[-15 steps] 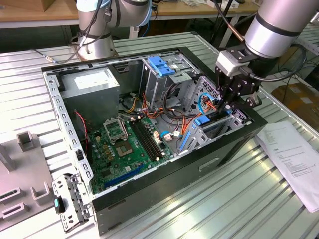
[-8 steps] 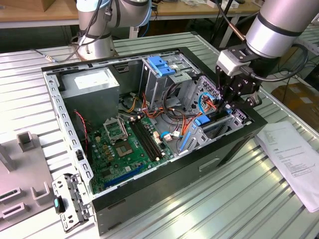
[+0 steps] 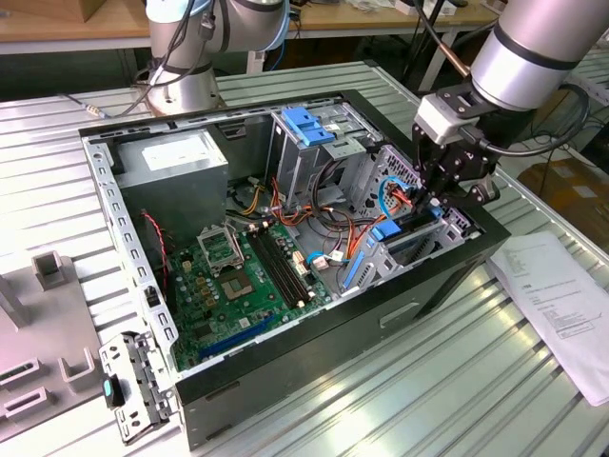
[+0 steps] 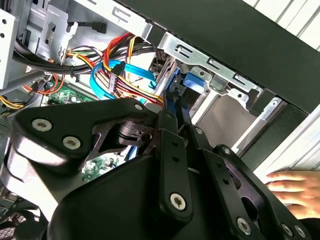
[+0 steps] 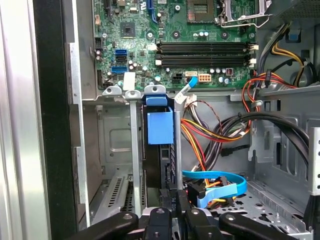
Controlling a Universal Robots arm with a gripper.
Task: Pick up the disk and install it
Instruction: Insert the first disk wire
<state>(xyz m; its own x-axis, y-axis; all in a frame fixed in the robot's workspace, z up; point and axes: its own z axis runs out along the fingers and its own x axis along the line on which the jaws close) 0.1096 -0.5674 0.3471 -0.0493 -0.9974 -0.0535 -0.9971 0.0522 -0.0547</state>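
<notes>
**Blue rail, steel bay: the disk sits edge-on in its slot**

Blue plastic marks the disk (image 5: 161, 131) in the first wrist view: a bright carrier rail with a squared tab at its far end, standing on edge between two thin grey steel uprights of the drive bay (image 5: 132, 150) at the front corner of the open computer case (image 3: 285, 381). The dark slim edge of the drive runs from that tab back to the gripper (image 5: 176, 216), whose black fingers (image 5: 159, 220) are closed against it from both sides, so the gripper is clenched on the disk. In the exterior view the gripper (image 3: 440, 195) hangs low over the same corner, just beside a tangle of red, orange and yellow wires and a flat blue cable (image 5: 220, 181).

By my judgement the disk is stiff and fairly dense for its size, a metal slab that will not flex, while its plastic rail is lighter and has some give. The smooth metal faces could slip, so the narrow long edges, where the rail adds grip, look like the sound place to hold. It is fragile to knocks and to twisting in the guides.

Around it are hard, thin materials: punched sheet steel, a green circuit board (image 3: 243, 276) with black memory slots, and a ribbed metal worktop (image 3: 457, 381). A person's hand (image 4: 292, 184) rests on that worktop near the case in the second wrist view.
</notes>
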